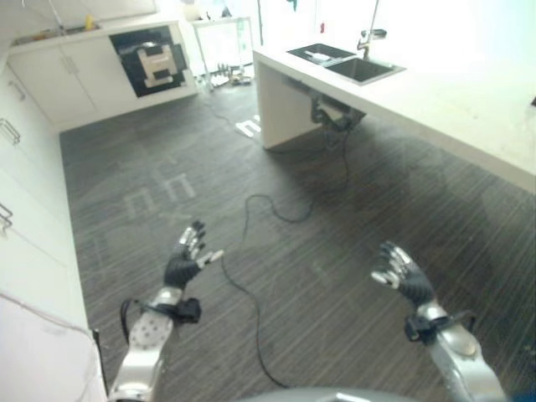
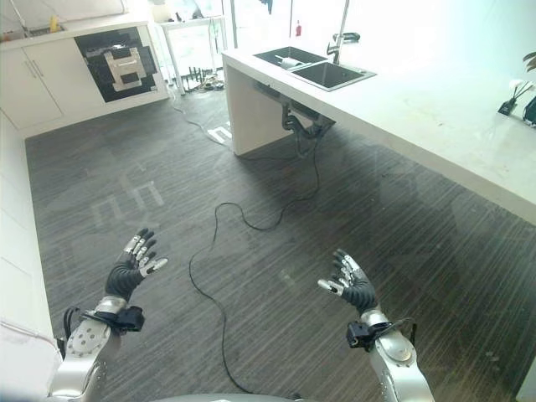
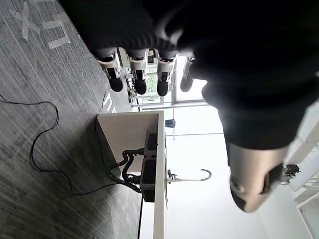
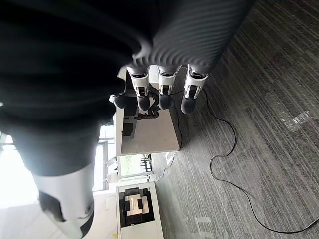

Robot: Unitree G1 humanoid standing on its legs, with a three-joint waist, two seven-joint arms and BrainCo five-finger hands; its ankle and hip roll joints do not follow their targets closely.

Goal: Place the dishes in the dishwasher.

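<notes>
Both hands, left [image 1: 182, 266] and right [image 1: 402, 278], hang empty over the floor [image 2: 251, 167], fingers straight and loose. Dishes cannot be made out; something pale lies in the sink [image 1: 347, 63] on the counter [image 2: 435, 109], well apart. The dishwasher [image 1: 153, 60] stands by the far cabinets [image 1: 67, 75]. Dishes likely handle stiff, slippery and fragile; take by the rim. A cable [image 2: 218, 251] crosses the path.
</notes>
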